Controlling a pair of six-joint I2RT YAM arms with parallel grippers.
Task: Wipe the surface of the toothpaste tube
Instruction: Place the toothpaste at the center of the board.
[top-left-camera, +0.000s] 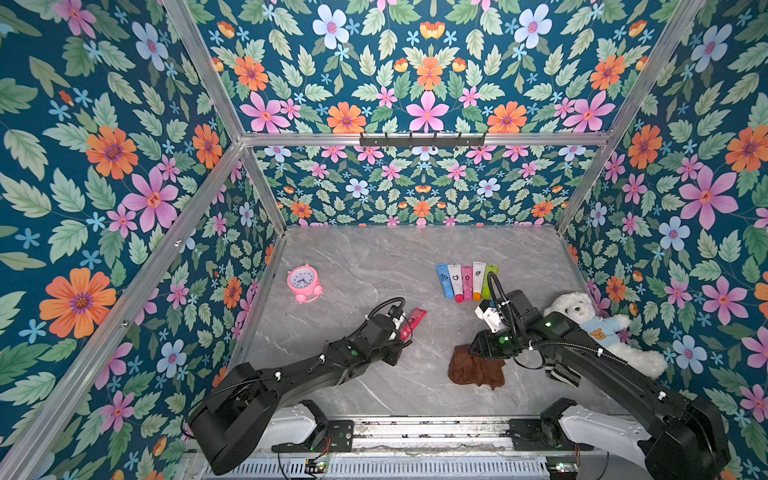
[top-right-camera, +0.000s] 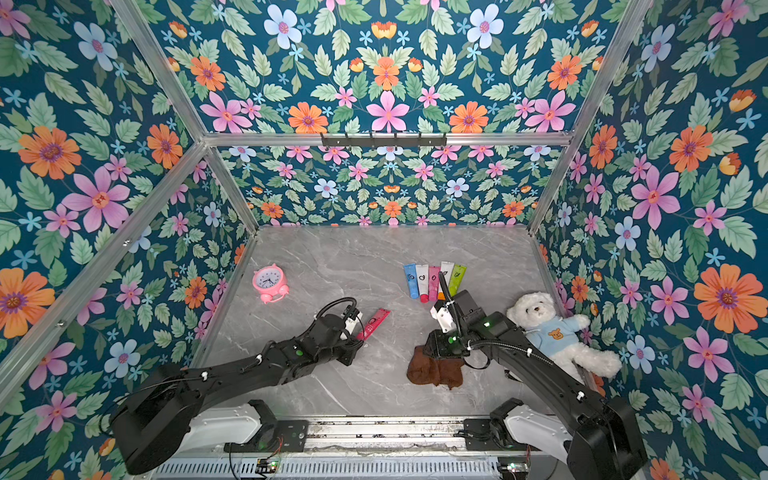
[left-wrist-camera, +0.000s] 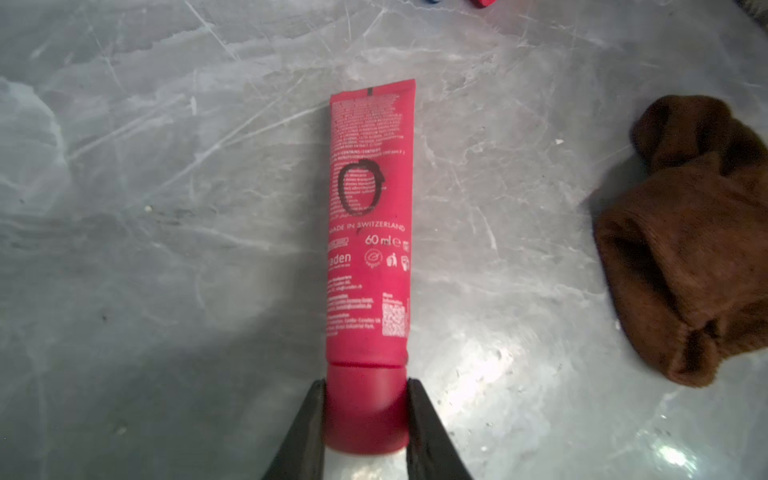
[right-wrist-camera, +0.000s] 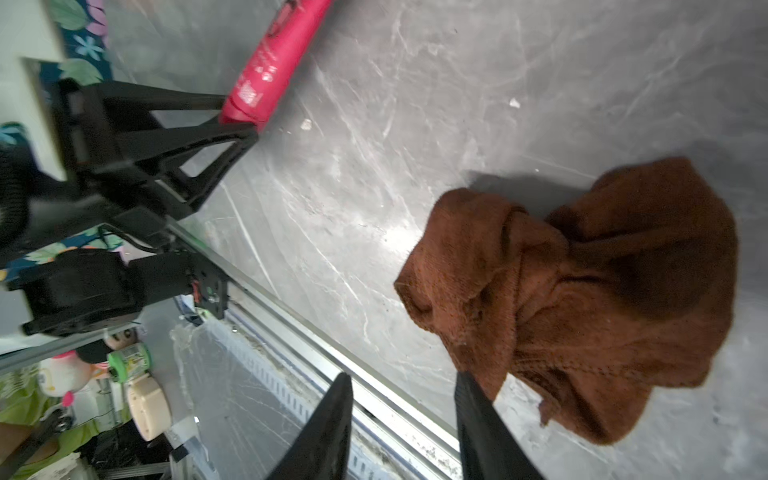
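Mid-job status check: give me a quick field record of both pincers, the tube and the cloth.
red tube: cap end gripped, black ring mark on side
left pincer: shut on red tube's cap
brown cloth: lying crumpled, apart from red tube
right pincer: open at brown cloth's edge, not gripping it
wiping: not yet begun

The toothpaste tube (left-wrist-camera: 370, 216) looks like soft red plastic, satiny rather than shiny. Its cap, pinched between the jaws of the left gripper (left-wrist-camera: 366, 386), is smoother hard plastic. The fingers there are matt black plastic, same on the right gripper (right-wrist-camera: 402, 376). The brown cloth (right-wrist-camera: 582, 299) just beside the right jaws is fuzzy terry, totally matt. The tabletop (left-wrist-camera: 166, 208) under both is a grey marble-look slab, polished enough to throw glare. 2 extras well off from the jaws: a fluffy plush teddy bear (top-left-camera: 582, 309) and a glossy pink plastic clock (top-left-camera: 302, 282).
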